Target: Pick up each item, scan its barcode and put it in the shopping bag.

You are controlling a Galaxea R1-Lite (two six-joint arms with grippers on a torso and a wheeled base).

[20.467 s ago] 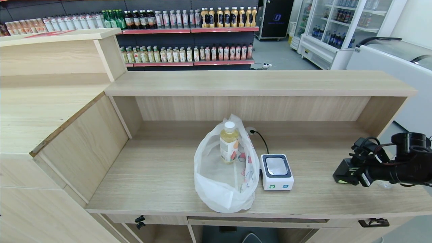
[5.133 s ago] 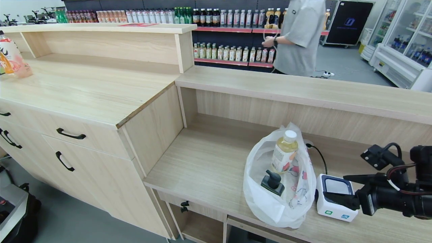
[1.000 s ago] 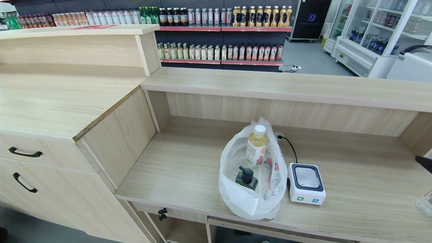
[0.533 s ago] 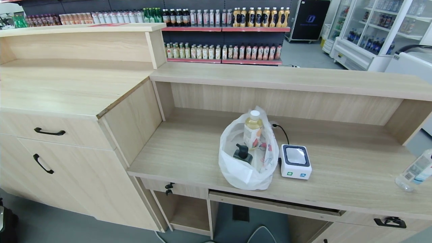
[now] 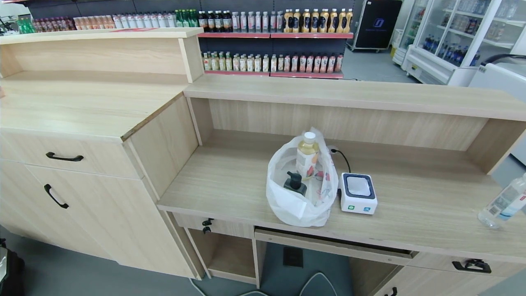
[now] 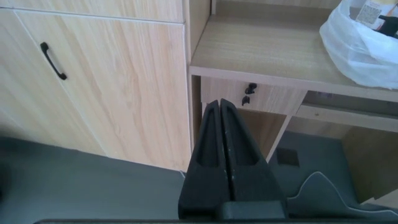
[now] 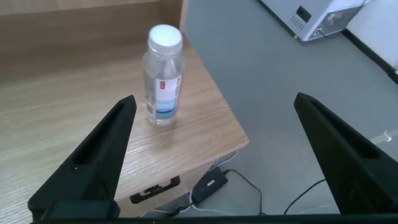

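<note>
Right claw (image 7: 214, 102) gapes, likely for the clear white-capped plastic bottle (image 7: 163, 78) at the white boxy scanner's (image 5: 357, 192) three o'clock; left claw (image 6: 219, 104) pressed together, spare.

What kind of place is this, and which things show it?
Most likely a small shop's checkout counter: shelves of bottled drinks and glass-door fridges stand behind it, and a barcode scanner sits beside the shopping bag.
</note>
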